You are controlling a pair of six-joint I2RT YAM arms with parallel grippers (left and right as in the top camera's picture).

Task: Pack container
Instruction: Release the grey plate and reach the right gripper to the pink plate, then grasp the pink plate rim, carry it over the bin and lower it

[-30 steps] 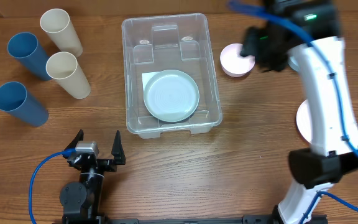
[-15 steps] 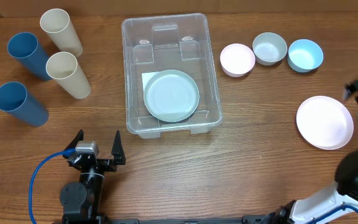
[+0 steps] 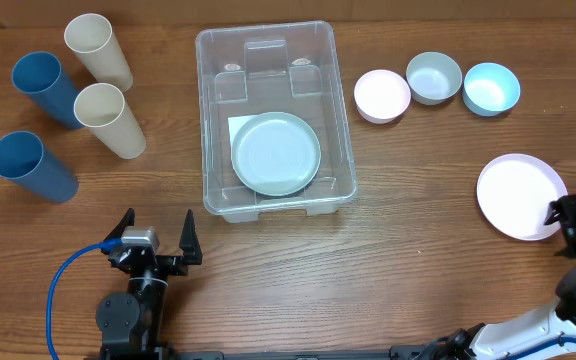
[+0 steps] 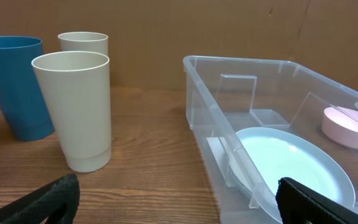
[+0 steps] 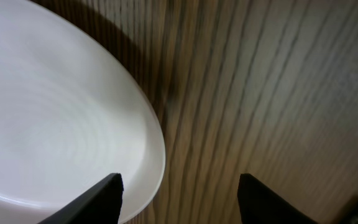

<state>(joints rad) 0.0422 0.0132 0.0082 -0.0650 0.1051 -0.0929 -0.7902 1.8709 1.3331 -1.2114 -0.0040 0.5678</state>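
Note:
The clear plastic container (image 3: 208, 120) stands at the table's middle with a pale green plate (image 3: 275, 153) lying in it; both also show in the left wrist view, container (image 4: 204, 118) and plate (image 4: 297, 168). A pale pink plate (image 3: 520, 195) lies at the right, also in the right wrist view (image 5: 55, 124). My right gripper (image 3: 571, 218) is open, low at that plate's right edge, one finger over the rim (image 5: 179, 196). My left gripper (image 3: 158, 240) is open and empty, near the table's front edge, left of the container (image 4: 176, 199).
Two blue cups (image 3: 46, 88) (image 3: 30, 165) and two cream cups (image 3: 98, 50) (image 3: 108, 118) stand at the left. A pink bowl (image 3: 382, 95), a grey-green bowl (image 3: 434, 77) and a blue bowl (image 3: 491, 88) sit in a row at the back right.
My right arm has swung from the bowls at the back right down to the pink plate's right edge. The left arm has not moved.

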